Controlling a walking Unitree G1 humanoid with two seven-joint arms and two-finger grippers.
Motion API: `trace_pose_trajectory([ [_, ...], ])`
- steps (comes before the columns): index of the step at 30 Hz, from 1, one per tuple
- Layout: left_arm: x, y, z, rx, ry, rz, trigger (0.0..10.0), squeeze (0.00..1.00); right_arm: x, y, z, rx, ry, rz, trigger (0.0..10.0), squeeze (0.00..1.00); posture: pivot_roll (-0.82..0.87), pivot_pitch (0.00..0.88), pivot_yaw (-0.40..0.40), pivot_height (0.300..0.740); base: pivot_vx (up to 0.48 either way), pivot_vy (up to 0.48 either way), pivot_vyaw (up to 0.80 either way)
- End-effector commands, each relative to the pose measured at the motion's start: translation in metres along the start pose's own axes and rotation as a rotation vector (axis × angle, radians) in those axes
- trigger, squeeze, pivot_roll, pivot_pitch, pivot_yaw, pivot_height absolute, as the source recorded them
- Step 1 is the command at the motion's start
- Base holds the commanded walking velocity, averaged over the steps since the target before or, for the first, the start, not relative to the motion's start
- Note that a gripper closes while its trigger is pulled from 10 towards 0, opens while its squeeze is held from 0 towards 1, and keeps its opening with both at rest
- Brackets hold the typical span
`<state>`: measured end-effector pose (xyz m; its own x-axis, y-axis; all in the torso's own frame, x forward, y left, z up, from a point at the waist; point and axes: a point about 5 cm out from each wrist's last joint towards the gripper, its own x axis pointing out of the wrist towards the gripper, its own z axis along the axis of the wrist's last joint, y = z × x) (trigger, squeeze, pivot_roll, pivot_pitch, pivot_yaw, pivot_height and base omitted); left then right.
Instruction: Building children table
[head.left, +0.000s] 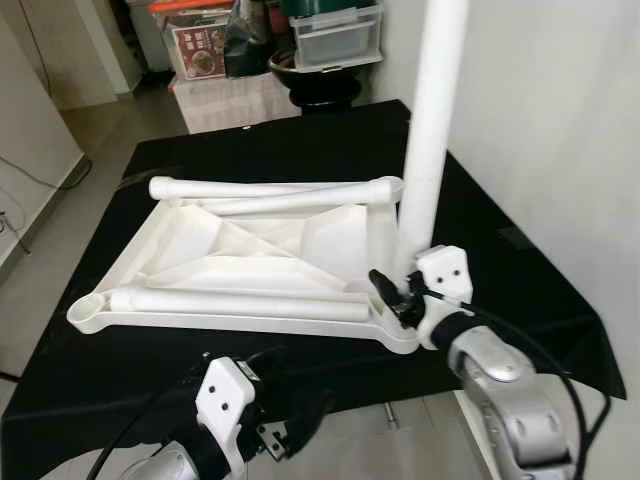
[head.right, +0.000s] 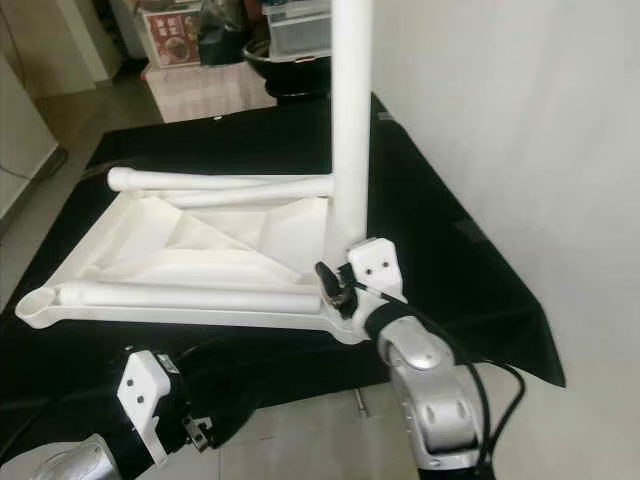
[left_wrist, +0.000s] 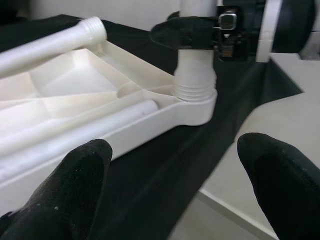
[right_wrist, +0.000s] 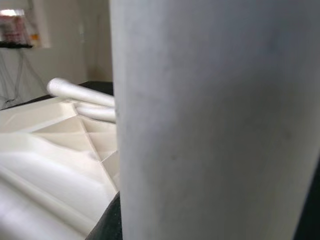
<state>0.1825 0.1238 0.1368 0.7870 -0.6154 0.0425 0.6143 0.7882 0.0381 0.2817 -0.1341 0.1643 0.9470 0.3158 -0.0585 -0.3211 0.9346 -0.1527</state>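
At near right corner of upturned white tabletop (head.left: 250, 250): right gripper (head.left: 392, 292) clamped on upright table leg (head.left: 428, 130), seated in corner socket. Left gripper (left_wrist: 175, 180) fingers apart, low before tabletop's near edge. Three loose legs (head.left: 235, 300) lie across tabletop on black cloth (head.left: 520, 270).

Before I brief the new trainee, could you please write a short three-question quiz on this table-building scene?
1. True or false: the upright leg stands in a corner socket of the overturned tabletop.
2. Which hand grips that leg near its base? A) left hand B) right hand
3. Fill in: the loose legs lie on the tabletop, which rests on a ____ cloth.

Key: 1 true; 2 B, the right hand, while the left hand hangs open by the table edge; 3 black.
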Motion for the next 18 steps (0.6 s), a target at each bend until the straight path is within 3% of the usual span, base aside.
trace_pose_trajectory([
  [1,-0.002,0.006,-0.003,0.025,0.018,0.049,10.0,0.00,0.001,0.008,-0.020,0.005,0.112,-0.010,0.0,0.00,-0.01,0.088,0.085,0.740,0.000,0.000,0.00],
  [4,-0.002,0.008,-0.003,0.032,0.020,0.055,10.0,0.00,0.001,0.015,-0.020,0.018,0.116,-0.004,0.0,0.00,-0.01,0.086,0.090,0.740,0.000,0.000,0.00],
  [5,-0.001,0.009,-0.004,0.035,0.023,0.053,10.0,0.00,0.002,0.020,-0.017,0.027,0.093,0.041,10.0,0.00,-0.02,0.078,0.088,0.740,0.000,0.000,0.00],
  [7,0.000,0.009,-0.004,0.035,0.025,0.048,10.0,0.00,0.002,0.025,-0.015,0.032,0.076,0.092,10.0,0.00,-0.02,0.078,0.088,0.740,0.000,0.000,0.00],
  [8,0.001,0.009,-0.005,0.035,0.026,0.046,10.0,0.00,0.004,0.027,-0.012,0.041,0.053,0.149,10.0,1.00,-0.02,0.075,0.087,0.740,0.000,0.000,0.00],
  [13,0.002,0.009,-0.006,0.040,0.029,0.050,10.0,0.00,0.013,0.020,0.001,0.082,-0.020,0.308,10.0,1.00,-0.02,0.070,0.087,0.740,0.000,0.000,0.00],
  [18,0.004,0.009,-0.006,0.045,0.029,0.053,10.0,0.00,0.020,0.010,0.004,0.052,-0.015,0.456,10.0,0.96,-0.01,0.063,0.082,0.740,0.000,0.000,0.00],
])
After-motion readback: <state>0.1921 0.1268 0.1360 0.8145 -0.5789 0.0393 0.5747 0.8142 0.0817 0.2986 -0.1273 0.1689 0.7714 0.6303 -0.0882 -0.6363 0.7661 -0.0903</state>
